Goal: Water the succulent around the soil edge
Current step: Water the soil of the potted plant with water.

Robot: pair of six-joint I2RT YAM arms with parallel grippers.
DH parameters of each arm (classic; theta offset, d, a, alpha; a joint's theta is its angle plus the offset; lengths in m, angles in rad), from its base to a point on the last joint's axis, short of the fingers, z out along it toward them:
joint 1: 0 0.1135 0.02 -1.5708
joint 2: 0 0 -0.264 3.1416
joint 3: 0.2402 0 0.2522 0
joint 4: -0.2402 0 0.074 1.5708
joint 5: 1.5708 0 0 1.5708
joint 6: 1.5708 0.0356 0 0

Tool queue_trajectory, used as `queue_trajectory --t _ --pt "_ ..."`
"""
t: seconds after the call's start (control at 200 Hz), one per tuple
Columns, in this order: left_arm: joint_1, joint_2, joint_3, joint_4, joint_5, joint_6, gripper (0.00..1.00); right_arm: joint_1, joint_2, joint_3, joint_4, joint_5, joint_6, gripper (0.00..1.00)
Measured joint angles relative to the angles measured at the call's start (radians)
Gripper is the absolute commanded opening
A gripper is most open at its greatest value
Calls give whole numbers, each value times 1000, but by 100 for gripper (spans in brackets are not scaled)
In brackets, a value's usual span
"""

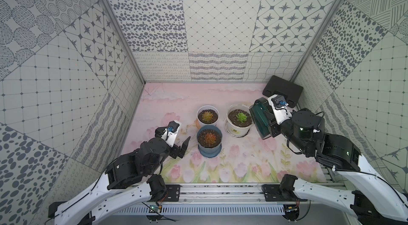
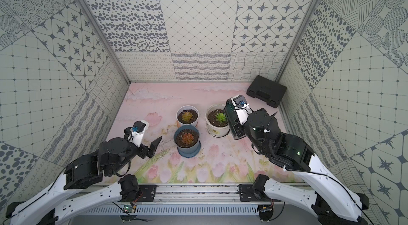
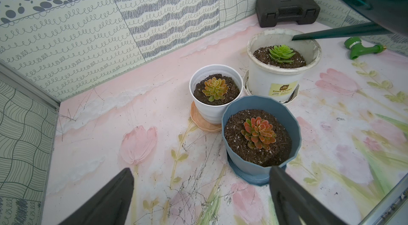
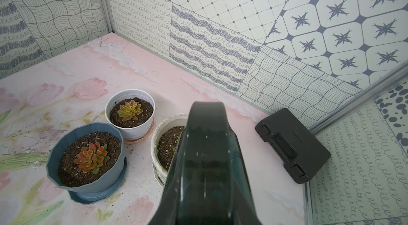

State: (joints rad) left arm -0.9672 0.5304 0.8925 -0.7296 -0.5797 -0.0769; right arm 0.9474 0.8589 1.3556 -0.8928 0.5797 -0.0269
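Note:
Three potted succulents stand mid-table. The green succulent [image 1: 241,117] [image 3: 281,53] grows in dark soil in the large white pot [image 3: 269,76], the one furthest right. My right gripper [image 1: 268,122] is shut on a dark green watering can [image 1: 259,118] [image 4: 207,157], tilted beside that pot; the can hides the jaws in the right wrist view. The can's spout [image 3: 331,33] reaches over the pot's rim, its tip above the soil edge on the can's side. No stream of water shows. My left gripper [image 3: 202,169] is open and empty, left of the blue pot.
A yellow-green succulent sits in a small white pot [image 1: 207,115] and an orange one in a blue pot [image 1: 209,137], both close to the large pot. A black case [image 1: 282,90] lies in the back right corner. A green hose nozzle [image 3: 362,47] lies near the right wall.

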Motion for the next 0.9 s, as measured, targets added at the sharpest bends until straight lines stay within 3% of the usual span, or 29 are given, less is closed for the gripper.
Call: queue_trajectory --t 0.9 --pt "13 0 0 0 11 0 99 0 -8 143 -206 -117 107 0"
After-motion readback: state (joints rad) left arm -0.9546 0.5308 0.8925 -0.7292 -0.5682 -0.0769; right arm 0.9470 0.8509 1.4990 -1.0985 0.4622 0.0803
